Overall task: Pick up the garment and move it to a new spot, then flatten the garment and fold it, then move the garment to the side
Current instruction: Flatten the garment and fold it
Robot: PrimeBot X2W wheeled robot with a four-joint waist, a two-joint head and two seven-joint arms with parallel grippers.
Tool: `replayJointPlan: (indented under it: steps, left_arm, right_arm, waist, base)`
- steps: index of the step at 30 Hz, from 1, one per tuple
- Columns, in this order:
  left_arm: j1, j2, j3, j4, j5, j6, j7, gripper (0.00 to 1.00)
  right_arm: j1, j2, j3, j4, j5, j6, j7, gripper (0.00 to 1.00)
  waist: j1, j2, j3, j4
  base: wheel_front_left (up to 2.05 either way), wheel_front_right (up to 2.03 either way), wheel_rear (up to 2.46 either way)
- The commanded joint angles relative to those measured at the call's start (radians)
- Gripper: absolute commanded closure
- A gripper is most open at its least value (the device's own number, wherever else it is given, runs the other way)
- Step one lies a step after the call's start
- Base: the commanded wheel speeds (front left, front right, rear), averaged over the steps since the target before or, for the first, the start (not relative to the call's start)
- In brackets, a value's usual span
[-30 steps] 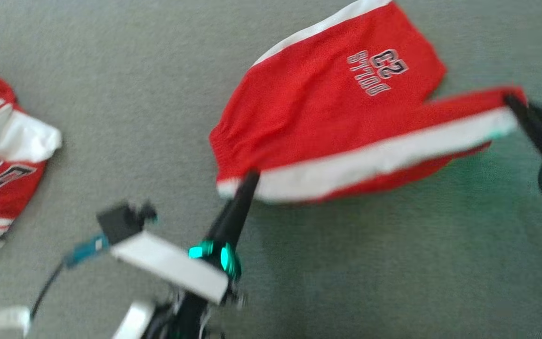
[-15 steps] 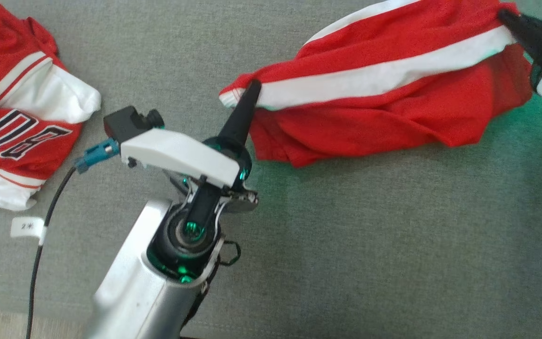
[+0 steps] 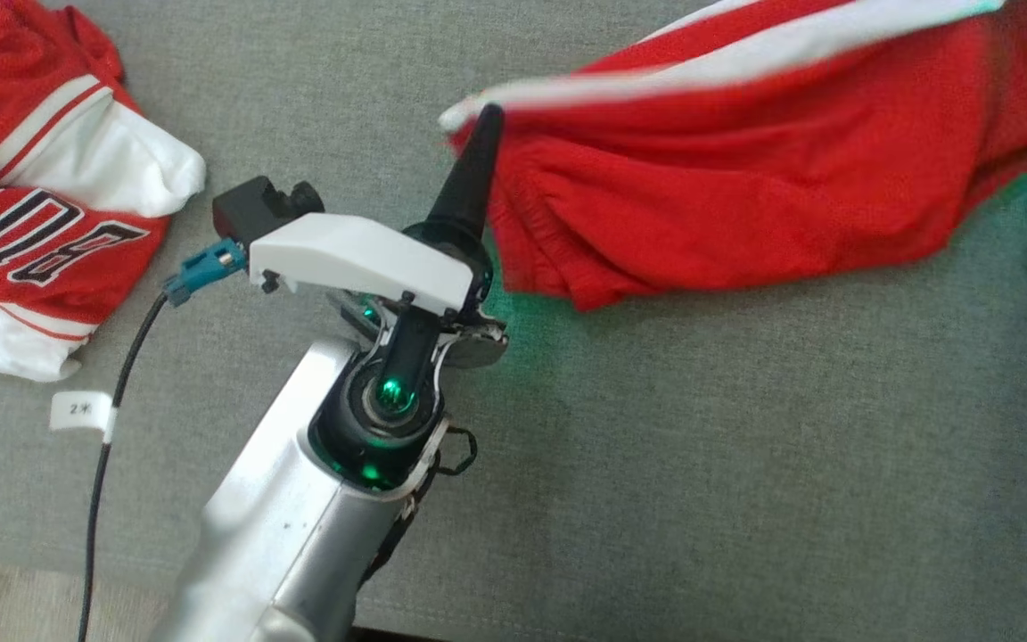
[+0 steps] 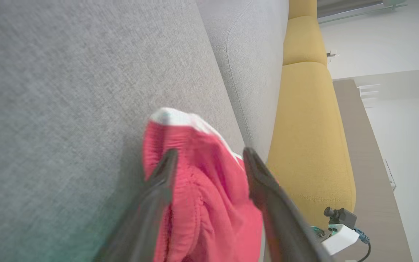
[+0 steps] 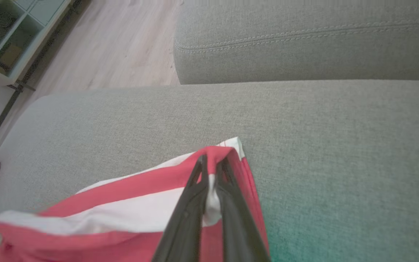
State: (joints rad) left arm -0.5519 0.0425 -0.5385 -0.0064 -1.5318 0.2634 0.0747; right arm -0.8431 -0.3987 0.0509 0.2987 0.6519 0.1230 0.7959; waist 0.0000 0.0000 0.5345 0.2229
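Note:
The garment (image 3: 745, 178) is a pair of red shorts with a white side stripe, bunched on the grey sofa seat (image 3: 701, 446) at the upper right. Its striped edge is lifted and stretched between my two grippers. My left gripper (image 3: 485, 120) is at the garment's left corner. In the left wrist view the left gripper (image 4: 209, 156) stands open, fingers (image 4: 162, 174) apart, with the red waistband (image 4: 198, 189) loose between them. In the right wrist view my right gripper (image 5: 213, 160) is shut on the striped corner of the garment (image 5: 122, 211).
A second red-and-white jersey (image 3: 32, 196) lies crumpled at the left. A black cable (image 3: 112, 428) with a white tag trails from my left wrist. Yellow cushions (image 4: 307, 127) back the sofa. Wooden floor (image 5: 115, 43) and a shelf unit lie beyond its end.
The head camera shifted. The striped edge was lifted and carried over the shorts, hiding the printed side. My left gripper's fingers have opened; the right stays shut on its corner.

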Motion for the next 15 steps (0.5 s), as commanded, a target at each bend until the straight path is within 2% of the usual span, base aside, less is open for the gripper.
replayJointPlan:
  steps: [1, 10, 13, 15]
  left_arm:
    - [-0.029, 0.008, 0.019, -0.022, -0.008, -0.007, -0.018, 0.0]
    - [-0.015, 0.022, 0.01, -0.006, 0.039, -0.01, -0.09, 0.0]
    - [0.006, 0.068, -0.015, -0.029, 0.138, -0.022, -0.153, 0.0]
    - [0.01, 0.126, -0.056, -0.051, 0.271, -0.029, -0.221, 0.0]
  right_arm:
    - [-0.03, 0.002, 0.003, -0.027, -0.006, 0.008, -0.021, 0.0]
    - [-0.022, -0.007, -0.004, -0.041, 0.037, 0.008, -0.147, 0.0]
    - [0.013, -0.039, 0.005, -0.057, 0.033, 0.008, -0.161, 0.0]
    - [0.056, -0.077, 0.045, -0.079, 0.017, 0.008, -0.146, 0.0]
  waist:
    - [0.0, 0.0, 0.004, 0.002]
    - [0.0, 0.0, 0.002, -0.016]
    - [0.0, 0.0, -0.008, -0.029]
    - [0.0, 0.0, -0.014, -0.034]
  base:
    - [0.0, 0.0, 0.0]
    - [0.0, 0.0, 0.0]
    - [0.0, 0.0, 0.0]
    - [0.0, 0.0, 0.0]
